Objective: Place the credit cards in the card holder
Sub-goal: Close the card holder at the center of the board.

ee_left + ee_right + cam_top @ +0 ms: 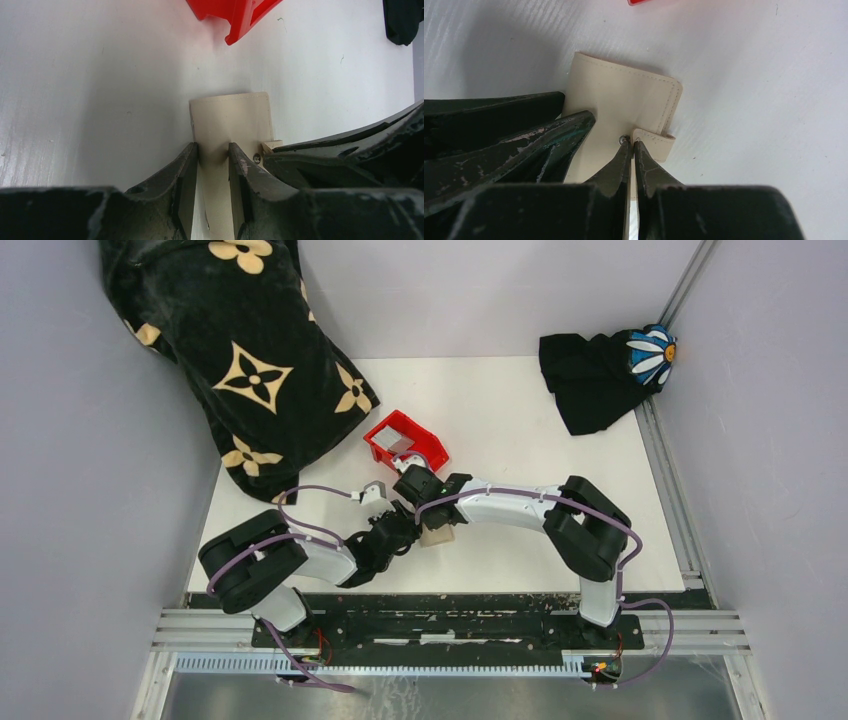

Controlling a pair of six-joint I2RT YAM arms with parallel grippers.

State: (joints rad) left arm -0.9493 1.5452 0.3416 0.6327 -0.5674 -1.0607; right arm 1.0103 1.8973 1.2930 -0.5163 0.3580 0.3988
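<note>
Beige card holder (231, 120) on the tabletop (520, 420), 6 o'clock of the red bin (405, 443).
My left claw (212, 159) clamps its body; my right claw (630, 144), nearly closed, nips the snap tab (655, 142) at its 3 o'clock edge.

A red bin (392, 430) sits mid-frame on the white counter (530, 440); black flower-patterned cushion (235, 350) upper left, black daisy cloth (595, 380) upper right.
</note>
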